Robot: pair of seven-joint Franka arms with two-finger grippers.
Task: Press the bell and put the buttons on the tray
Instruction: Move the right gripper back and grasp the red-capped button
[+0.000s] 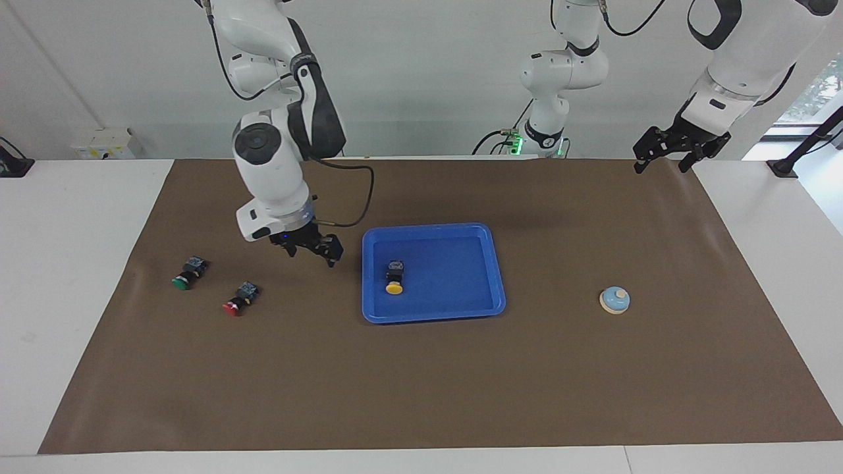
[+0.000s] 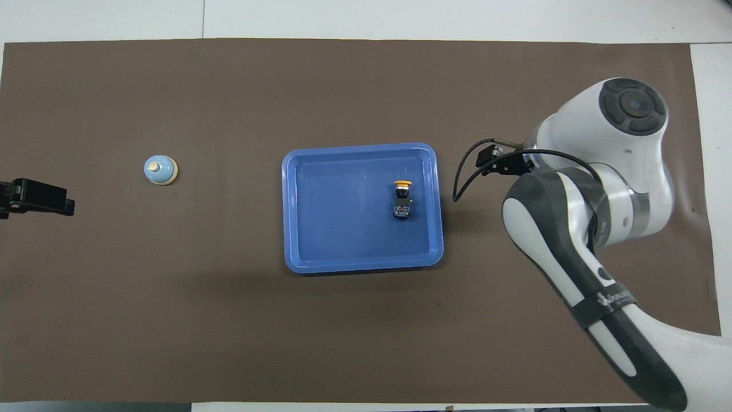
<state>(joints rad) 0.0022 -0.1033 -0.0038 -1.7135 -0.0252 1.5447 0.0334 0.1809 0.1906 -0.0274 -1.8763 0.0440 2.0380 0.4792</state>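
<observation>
Two glossy white robot arms (image 1: 270,164) with dark grey joint bands, black cables (image 1: 355,197), black fingers (image 1: 681,155), green base lights.

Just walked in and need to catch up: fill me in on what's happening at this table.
The yellow button lies in the blue tray, let go. The right gripper hangs open over the brown mat, between the tray and the red button. The red button and the green button lie on the mat toward the right arm's end. The left gripper waits, open, at the mat's edge; the bell stands alone.
</observation>
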